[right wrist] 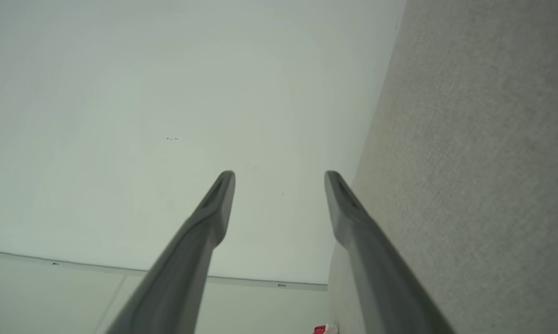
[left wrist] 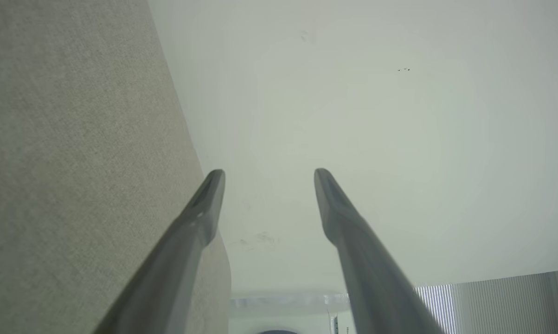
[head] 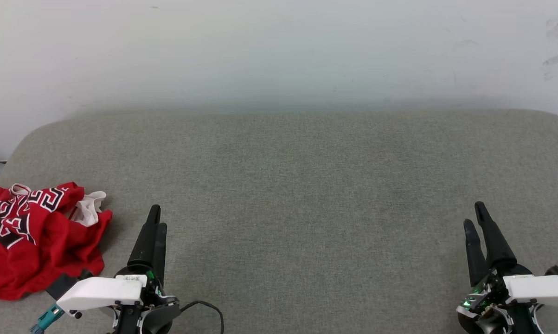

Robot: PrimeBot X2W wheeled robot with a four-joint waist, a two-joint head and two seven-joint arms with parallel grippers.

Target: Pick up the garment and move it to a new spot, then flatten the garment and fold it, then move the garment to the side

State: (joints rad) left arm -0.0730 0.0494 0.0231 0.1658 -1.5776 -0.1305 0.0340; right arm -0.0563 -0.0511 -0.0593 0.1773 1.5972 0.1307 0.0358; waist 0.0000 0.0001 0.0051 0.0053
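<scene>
Red and crumpled, the garment (head: pixel 37 241) lies in a heap at the near left corner of the desk (head: pixel 306 185), right against the left edge. Part of its black, white-edged lettering faces up, and a white scrap of sleeve or trim pokes out on the side toward the middle. The desk is covered in grey woven cloth and backs onto a pale wall (head: pixel 279 46). The left hand (head: pixel 158 218) hovers at the near edge just beside the heap, on its right. Its fingers point toward the far edge and touch no cloth; the pale forearm sits close to the garment's near hem. From its wrist camera the left hand (left wrist: pixel 268 172) has its two fingers spread apart with nothing between them. The right hand (head: pixel 472 214) is at the near right corner, well apart from the garment. Its own view shows the right hand (right wrist: pixel 279 174) released as well, fingers parted and empty.
</scene>
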